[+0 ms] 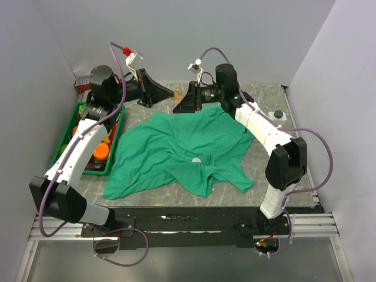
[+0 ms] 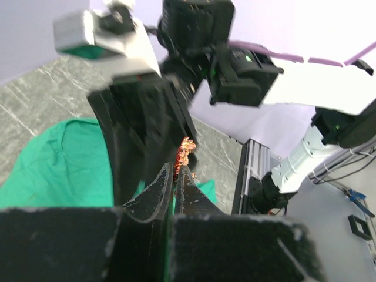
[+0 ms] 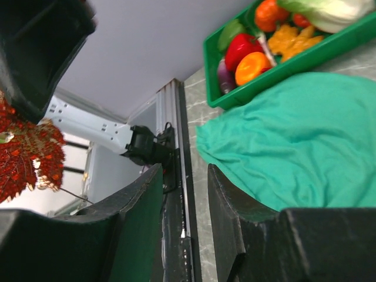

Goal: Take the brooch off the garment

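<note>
Clamping the brooch [image 2: 185, 154] at its tips, your left gripper [image 2: 179, 168] grips an edge; right gripper [image 3: 185, 171] gapes alongside. Seems light, brittle: pinch gently.

Orange brooch [image 2: 186, 153] aloft, teal garment [image 1: 176, 150] spread wrinkled

The right hand [image 3: 183, 176] stands spread, brooch [image 3: 26, 155] at left, garment [image 3: 294, 147] at right
</note>
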`<action>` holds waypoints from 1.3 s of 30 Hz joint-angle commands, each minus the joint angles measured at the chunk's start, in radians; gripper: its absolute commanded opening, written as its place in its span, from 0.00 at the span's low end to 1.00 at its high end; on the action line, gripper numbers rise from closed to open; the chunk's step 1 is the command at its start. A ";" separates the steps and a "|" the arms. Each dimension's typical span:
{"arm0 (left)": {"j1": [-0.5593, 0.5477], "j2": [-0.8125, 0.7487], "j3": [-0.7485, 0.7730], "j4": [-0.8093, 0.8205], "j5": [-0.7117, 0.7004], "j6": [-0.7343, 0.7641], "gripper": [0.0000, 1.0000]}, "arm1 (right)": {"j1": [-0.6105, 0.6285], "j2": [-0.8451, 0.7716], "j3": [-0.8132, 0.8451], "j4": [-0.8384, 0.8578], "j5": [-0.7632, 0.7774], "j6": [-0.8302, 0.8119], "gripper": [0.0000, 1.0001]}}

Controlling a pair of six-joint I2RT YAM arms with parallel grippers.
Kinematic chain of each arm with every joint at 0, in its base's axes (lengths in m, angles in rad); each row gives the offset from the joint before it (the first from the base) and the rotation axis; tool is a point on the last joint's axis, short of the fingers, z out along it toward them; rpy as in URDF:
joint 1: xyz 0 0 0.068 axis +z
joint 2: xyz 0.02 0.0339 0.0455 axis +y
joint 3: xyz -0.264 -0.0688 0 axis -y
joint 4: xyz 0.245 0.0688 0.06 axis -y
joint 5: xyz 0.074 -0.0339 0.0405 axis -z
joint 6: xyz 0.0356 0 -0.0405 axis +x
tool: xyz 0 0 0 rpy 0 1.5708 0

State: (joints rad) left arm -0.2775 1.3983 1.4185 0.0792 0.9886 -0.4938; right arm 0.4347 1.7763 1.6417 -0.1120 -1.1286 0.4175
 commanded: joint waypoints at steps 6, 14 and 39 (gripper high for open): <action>0.017 0.016 0.039 0.073 -0.038 -0.037 0.01 | 0.012 -0.072 -0.028 0.066 -0.034 -0.029 0.44; 0.017 0.013 0.013 0.074 -0.056 -0.035 0.01 | 0.010 -0.104 -0.042 0.069 -0.050 -0.039 0.44; 0.014 0.010 -0.058 0.129 -0.027 -0.092 0.01 | 0.012 -0.107 0.024 0.084 -0.040 -0.039 0.47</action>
State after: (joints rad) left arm -0.2630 1.4246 1.3705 0.1379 0.9298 -0.5446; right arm 0.4492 1.6924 1.6058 -0.0864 -1.1702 0.3737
